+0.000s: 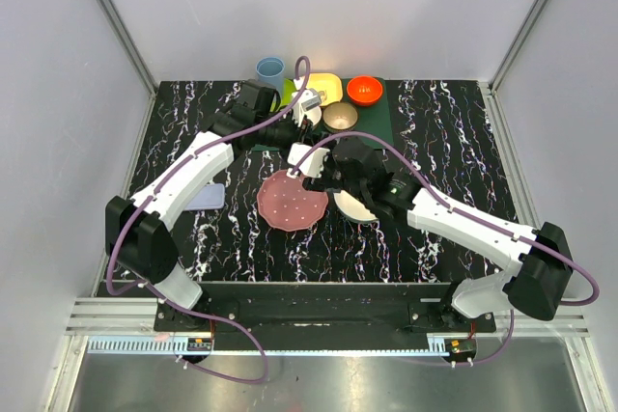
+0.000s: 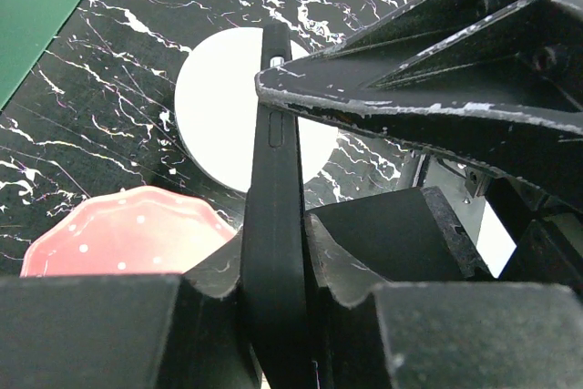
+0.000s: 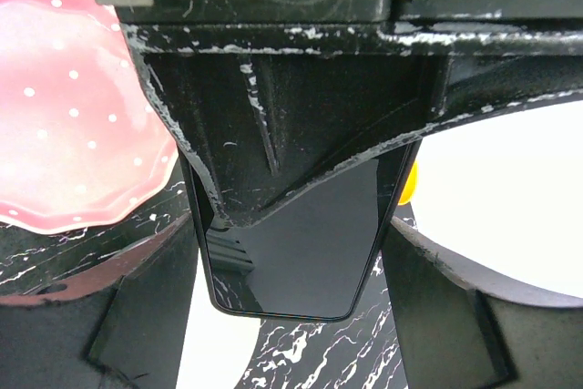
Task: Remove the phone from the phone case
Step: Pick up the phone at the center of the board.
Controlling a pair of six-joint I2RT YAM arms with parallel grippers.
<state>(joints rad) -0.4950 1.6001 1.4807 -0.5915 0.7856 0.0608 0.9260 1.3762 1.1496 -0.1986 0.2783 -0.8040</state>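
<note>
Left gripper (image 2: 273, 248) is clamped on the phone's (image 2: 271, 161) faces. Right gripper (image 3: 291, 234) stands wide, pressing its long edges, over the pink plate's (image 1: 290, 207) far-right rim. The case (image 1: 206, 198) is still on the phone.

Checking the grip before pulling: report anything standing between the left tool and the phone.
The phone's black case does. The left tool is shut on the flat black glossy phone, which sits edge-on between its fingers. The right tool appears to clasp the same phone across its width, not in between.
</note>
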